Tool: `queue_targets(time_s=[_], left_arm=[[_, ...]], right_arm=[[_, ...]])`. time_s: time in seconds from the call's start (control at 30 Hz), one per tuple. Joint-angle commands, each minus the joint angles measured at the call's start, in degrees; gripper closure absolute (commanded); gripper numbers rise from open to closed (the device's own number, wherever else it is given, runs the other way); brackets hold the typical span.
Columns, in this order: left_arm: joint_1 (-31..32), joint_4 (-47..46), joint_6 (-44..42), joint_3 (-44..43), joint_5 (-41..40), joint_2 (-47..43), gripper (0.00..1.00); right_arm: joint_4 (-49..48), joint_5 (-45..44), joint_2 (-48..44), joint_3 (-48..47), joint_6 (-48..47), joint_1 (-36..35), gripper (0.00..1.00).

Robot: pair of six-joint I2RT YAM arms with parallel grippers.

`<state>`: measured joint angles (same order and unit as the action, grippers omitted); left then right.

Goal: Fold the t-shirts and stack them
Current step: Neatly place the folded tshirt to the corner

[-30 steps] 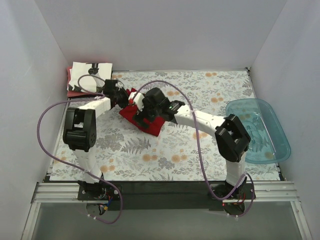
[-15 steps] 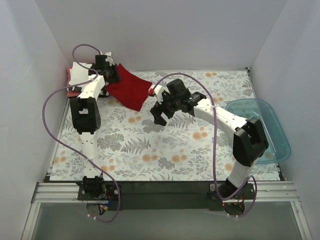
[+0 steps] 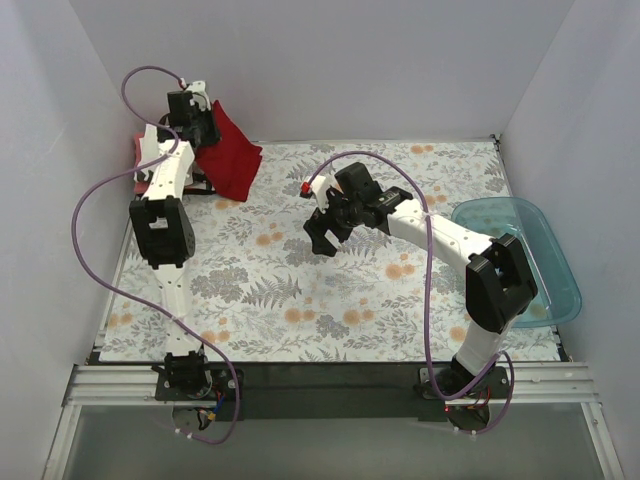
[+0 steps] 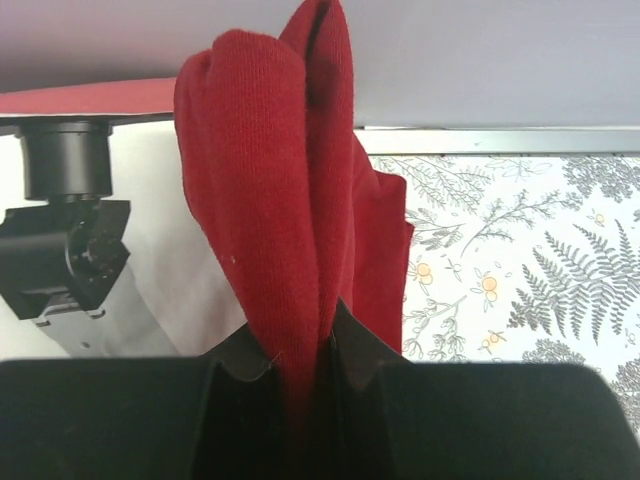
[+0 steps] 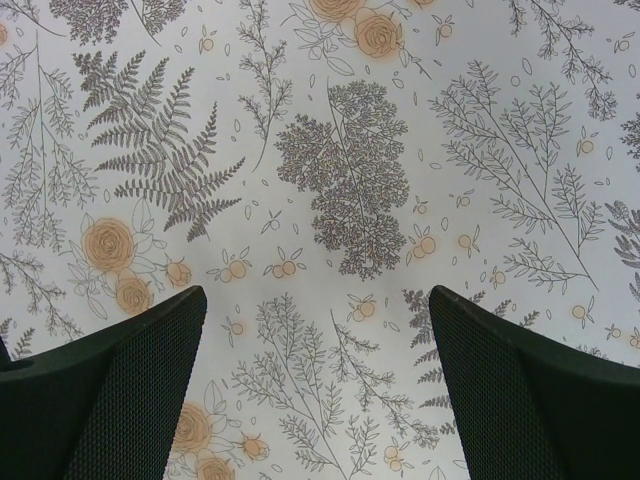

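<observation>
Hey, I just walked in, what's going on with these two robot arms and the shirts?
The left gripper is shut on a dark red t-shirt and holds it up, bunched and hanging, at the far left corner, above a white t-shirt lying there. The right gripper is open and holds nothing, hovering over the floral table cloth near the middle. A teal tub sits at the right edge.

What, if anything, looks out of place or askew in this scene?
The dark red shirt hangs bunched in the air near the far left corner, pinched in the left jaws, not lying flat. Nothing else stands out.
</observation>
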<state>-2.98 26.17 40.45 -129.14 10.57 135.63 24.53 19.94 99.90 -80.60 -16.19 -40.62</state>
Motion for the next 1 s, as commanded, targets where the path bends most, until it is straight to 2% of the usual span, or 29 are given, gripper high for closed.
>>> queue_targets(time_s=[0.0, 0.27, 0.97], left_arm=[[0.4, -1.1, -1.3, -1.9, 1.2, -7.9, 1.0], [0.5, -0.2, -0.5, -1.9, 3.8, -12.3, 1.0], [0.3, 1.9, -1.0, -3.2, 5.2, -17.1, 1.0]], right_arm=[[0.1, 1.1, -1.7, 0.4, 0.8, 0.2, 0.02], [0.2, 1.2, -1.2, -0.1, 1.5, 0.2, 0.02], [0.5, 1.6, -0.5, -0.7, 2.0, 0.2, 0.02]])
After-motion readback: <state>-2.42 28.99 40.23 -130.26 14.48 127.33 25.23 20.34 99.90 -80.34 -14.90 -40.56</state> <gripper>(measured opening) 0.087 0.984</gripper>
